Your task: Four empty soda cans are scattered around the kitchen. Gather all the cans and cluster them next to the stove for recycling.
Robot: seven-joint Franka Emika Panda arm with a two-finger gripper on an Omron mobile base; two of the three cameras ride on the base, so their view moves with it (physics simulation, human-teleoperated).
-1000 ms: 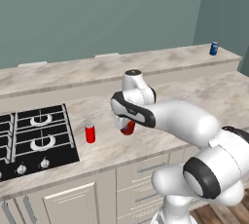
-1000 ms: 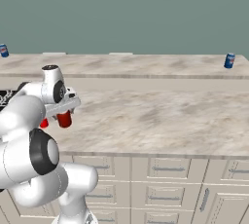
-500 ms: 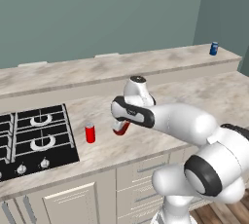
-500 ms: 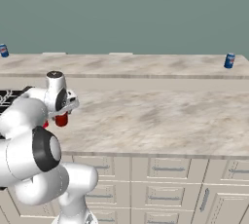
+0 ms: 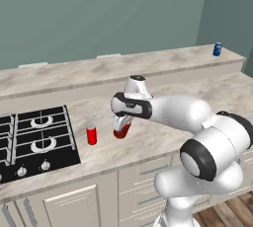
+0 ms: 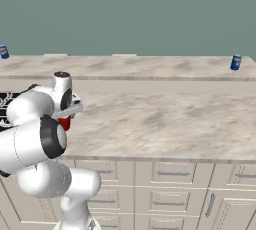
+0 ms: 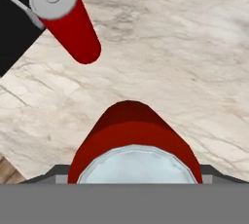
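My gripper [image 5: 121, 127] is shut on a red soda can [image 5: 120, 132], held low over the marble counter, slightly tilted. In the hand view this held can [image 7: 133, 140] sits between the finger tips, silvery top toward the camera. A second red can [image 5: 91, 135] stands upright on the counter, just right of the black stove [image 5: 34, 137] and a short way left of the held one; the hand view has it as a red can [image 7: 68, 21] beside the stove corner [image 7: 12, 33]. A blue can [image 5: 217, 49] stands on the raised back ledge at far right. Another blue can [image 6: 3, 52] stands on the ledge at far left.
The marble counter [image 5: 163, 137] stretches right of the stove, with white drawers below its front edge. A raised ledge [image 6: 150, 66] runs along the back against the green wall. My own arm arches over the counter's front.
The gripper has come down and a little left with the red can, closer to the counter and to the standing red can. The other cans have not moved.
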